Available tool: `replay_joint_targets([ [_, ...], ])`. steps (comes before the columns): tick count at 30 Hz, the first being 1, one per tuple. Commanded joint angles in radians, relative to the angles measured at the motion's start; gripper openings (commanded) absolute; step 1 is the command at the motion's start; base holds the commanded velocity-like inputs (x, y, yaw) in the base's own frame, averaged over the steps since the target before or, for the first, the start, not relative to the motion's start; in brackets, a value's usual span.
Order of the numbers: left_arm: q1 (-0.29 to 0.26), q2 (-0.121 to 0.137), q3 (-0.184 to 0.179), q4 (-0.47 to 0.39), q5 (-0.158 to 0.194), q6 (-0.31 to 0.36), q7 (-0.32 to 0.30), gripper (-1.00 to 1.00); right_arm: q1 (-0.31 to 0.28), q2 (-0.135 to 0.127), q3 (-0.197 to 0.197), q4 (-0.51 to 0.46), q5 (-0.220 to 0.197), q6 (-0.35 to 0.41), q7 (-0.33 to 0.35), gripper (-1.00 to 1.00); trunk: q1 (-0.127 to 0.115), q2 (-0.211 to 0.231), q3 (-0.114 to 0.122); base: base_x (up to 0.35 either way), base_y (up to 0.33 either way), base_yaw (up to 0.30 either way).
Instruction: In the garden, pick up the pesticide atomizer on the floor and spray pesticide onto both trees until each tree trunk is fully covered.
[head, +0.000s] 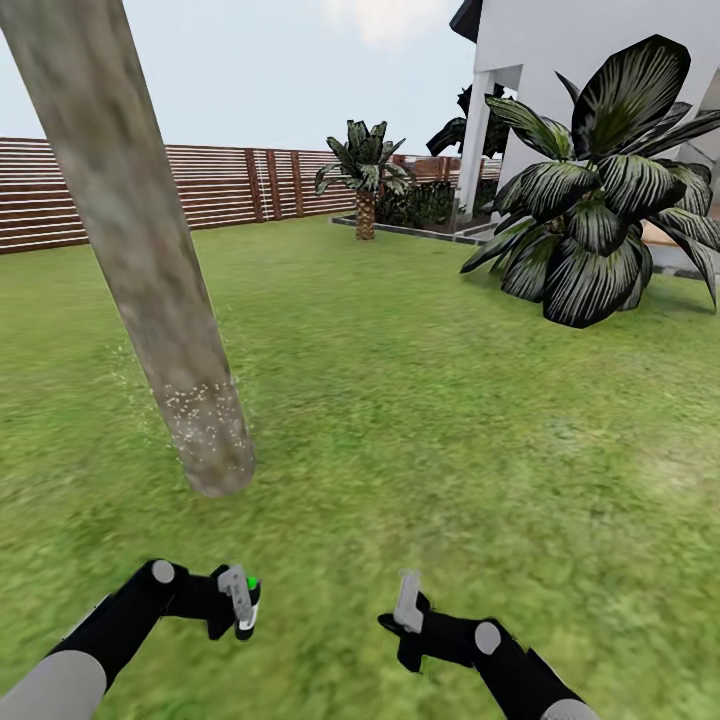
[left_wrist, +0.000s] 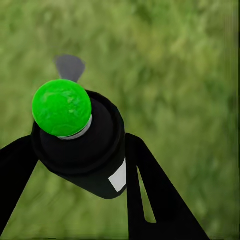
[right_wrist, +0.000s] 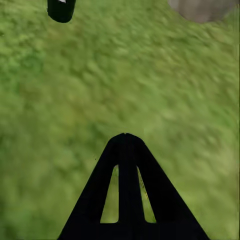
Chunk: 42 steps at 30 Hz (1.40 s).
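The left wrist view shows the green-capped spray bottle, clamped in the left hand (left_wrist: 80, 165). Beyond that hand stands the speckled tree trunk (head: 150, 270). The right hand (right_wrist: 126, 142) is clenched, empty.

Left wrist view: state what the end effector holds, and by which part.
The left end effector holds the pesticide atomizer by its dark body, one finger on each side; the green cap stays free.

Both arms were black with grey round joint caps and pale grey upper sleeves. Each tool, left (head: 240, 598) and right (head: 407, 603), had black fingers (slotted triangles up close).
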Motion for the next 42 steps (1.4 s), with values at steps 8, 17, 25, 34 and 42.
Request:
replay_joint_targets([
  [8, 0.000, -0.069, -0.015, 0.002, -0.107, 0.007, 0.003, -1.00, -0.001, 0.043, 0.000, -0.017, 0.020, 0.001, 0.069, -1.00, 0.000, 0.000, 0.000, 0.000, 0.000, 0.000],
  [17, 0.001, -0.129, -0.013, 0.008, -0.247, 0.009, 0.002, -1.00, 0.000, 0.045, 0.000, -0.018, 0.019, -0.001, 0.074, -1.00, 0.000, 0.000, 0.000, 0.000, 0.000, 0.000],
  [25, 0.004, -0.160, -0.047, 0.011, -0.280, 0.009, 0.001, -1.00, 0.000, 0.046, 0.000, -0.020, 0.017, -0.001, 0.074, -1.00, 0.000, 0.000, 0.000, 0.000, 0.000, 0.000],
  [34, 0.006, -0.195, -0.057, 0.013, -0.302, 0.010, 0.001, -1.00, 0.000, 0.046, 0.000, -0.044, 0.017, -0.001, 0.074, -1.00, 0.000, 0.000, 0.000, 0.000, 0.000, 0.000],
  [42, 0.006, -0.259, -0.057, 0.013, -0.357, 0.015, 0.002, -1.00, 0.001, 0.046, 0.000, -0.045, 0.017, -0.001, 0.074, -1.00, 0.000, 0.000, 0.000, 0.000, 0.000, 0.000],
])
